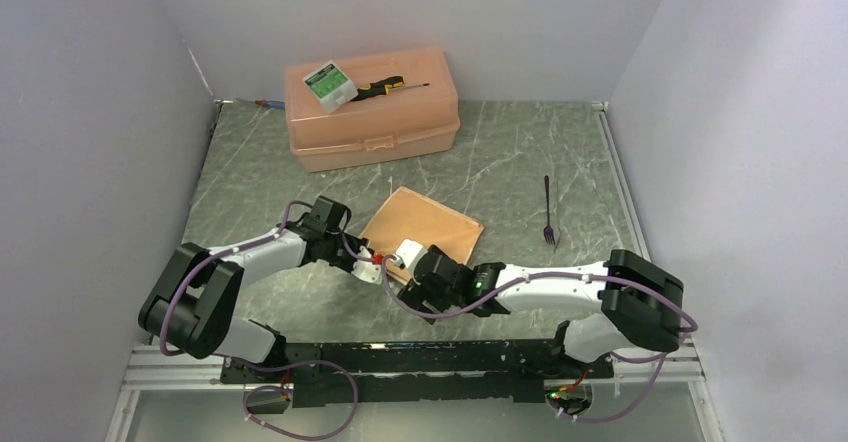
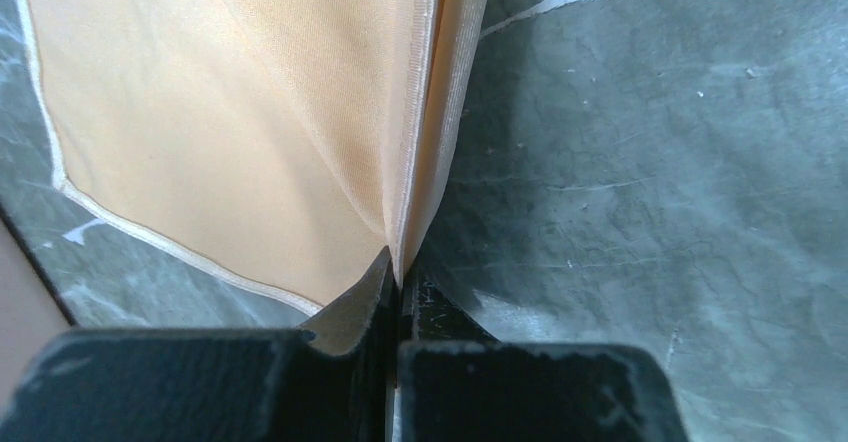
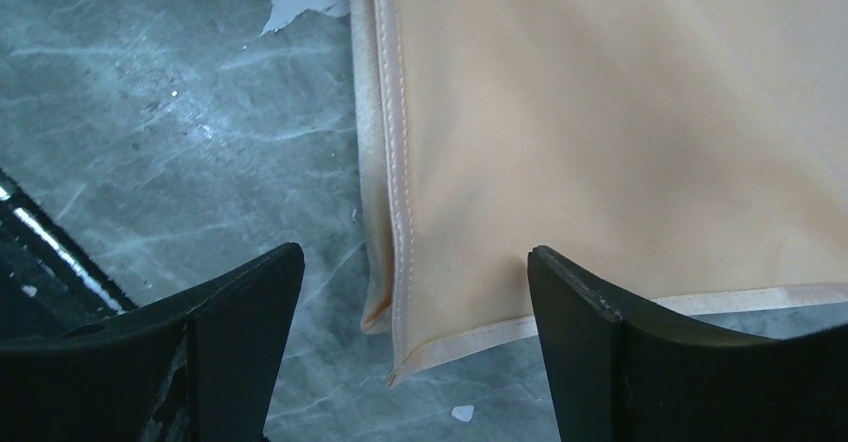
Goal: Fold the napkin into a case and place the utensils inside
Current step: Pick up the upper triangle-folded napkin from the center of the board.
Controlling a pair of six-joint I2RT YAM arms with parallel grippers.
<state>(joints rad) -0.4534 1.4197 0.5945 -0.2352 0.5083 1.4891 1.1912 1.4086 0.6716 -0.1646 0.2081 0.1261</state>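
The napkin (image 1: 425,230) lies on the table as a peach-orange rectangle, folded in layers, with no narrow case shape in view. My left gripper (image 1: 376,261) is at its near left corner. In the left wrist view that gripper (image 2: 398,282) is shut on the napkin (image 2: 230,112), whose edge is drawn up into a ridge between the fingers. My right gripper (image 1: 404,260) is just beside it. In the right wrist view this gripper (image 3: 415,277) stands open, straddling the napkin (image 3: 620,112) corner without touching it. Of the utensils, a dark purple fork (image 1: 549,212) lies alone to the right.
A rigid peach plastic box (image 1: 400,122) stands at the back. On its lid lie a black-and-yellow screwdriver (image 1: 385,87) and a small green-and-white pack (image 1: 330,84). White walls close in the marble table (image 1: 520,152) on three sides.
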